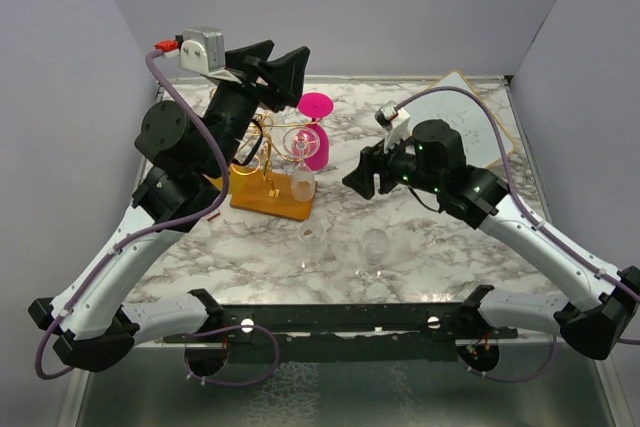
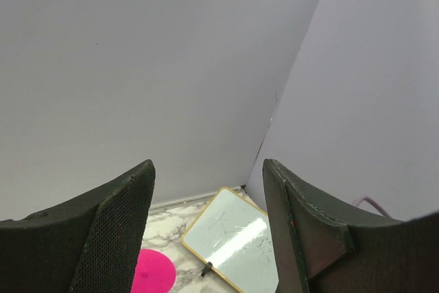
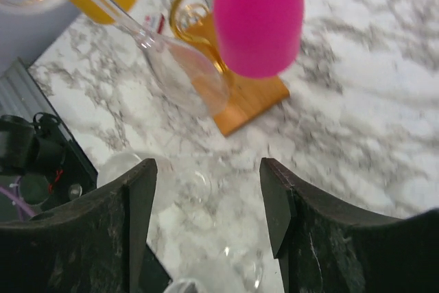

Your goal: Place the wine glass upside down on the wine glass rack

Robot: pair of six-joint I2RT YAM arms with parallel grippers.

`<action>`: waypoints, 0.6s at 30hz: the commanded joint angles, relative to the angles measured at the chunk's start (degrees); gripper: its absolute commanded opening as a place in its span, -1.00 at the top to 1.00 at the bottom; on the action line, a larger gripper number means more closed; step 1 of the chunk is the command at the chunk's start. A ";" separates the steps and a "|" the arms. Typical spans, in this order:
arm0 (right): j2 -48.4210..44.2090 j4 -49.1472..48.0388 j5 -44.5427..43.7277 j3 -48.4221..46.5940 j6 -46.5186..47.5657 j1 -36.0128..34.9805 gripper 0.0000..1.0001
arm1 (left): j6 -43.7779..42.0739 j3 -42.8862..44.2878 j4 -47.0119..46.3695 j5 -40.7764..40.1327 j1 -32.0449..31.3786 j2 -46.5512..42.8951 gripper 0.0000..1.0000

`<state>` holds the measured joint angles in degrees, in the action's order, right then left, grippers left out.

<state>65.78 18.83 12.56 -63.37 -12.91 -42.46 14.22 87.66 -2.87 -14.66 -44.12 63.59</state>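
One marble desk (image 1: pixel 440 237) carries everything here. Two arms rise from its near edge. The left arm is lifted high, and the left tool (image 2: pixel 207 165) stands released, its two fingers spread with nothing held between them. The right arm reaches in low from the right. The right tool (image 3: pixel 206 164) is also released, jaws wide and holding nothing, and it sits just right of the rack without touching it.

One whiteboard (image 1: pixel 482 115) with a pale wooden frame lies in the far right corner.

One wine glass rack (image 1: pixel 268 197) stands left of centre, its gold wire curls rising from a flat orange-brown base.

There are five glasses, one of them yellow on the rack. One clear wine glass (image 1: pixel 302 173) hangs upside down on the rack, foot up in the wire and bowl down over the base. One pink glass (image 1: pixel 318 137) is also inverted, just right of the clear one at the rack's far side. I cannot tell which wire arm bears it. Two more clear glasses (image 1: pixel 312 237) (image 1: pixel 375 244) sit on the desk in front of the rack, near each other but apart.
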 commanded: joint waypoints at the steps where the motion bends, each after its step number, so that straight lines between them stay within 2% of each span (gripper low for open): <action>1: 1.50 30.74 -9.00 -7.80 -5.82 -0.35 -0.22 | 0.27 -2.10 0.29 -0.82 -0.18 -1.91 -0.33; 9: 0.97 48.61 -11.43 -13.93 -7.70 -0.34 -0.22 | 0.57 -3.81 0.34 -0.81 -0.18 -2.50 -0.33; 11: 0.93 50.11 -10.21 -13.71 -6.41 -0.30 -0.22 | 0.40 -3.64 0.39 -0.81 -0.18 -2.34 -0.33; 14: 0.00 50.16 -3.35 -12.23 -3.17 -0.33 -0.16 | 0.12 -3.38 0.47 -0.79 -0.18 -2.05 -0.33; 18: -0.79 49.64 -1.85 -9.64 -2.69 -0.34 -0.11 | -0.07 -3.12 0.45 -0.88 -0.18 -1.81 -0.34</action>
<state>66.63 65.56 6.79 -74.89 -17.50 -42.44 14.52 84.03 -1.80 -14.66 -44.12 62.24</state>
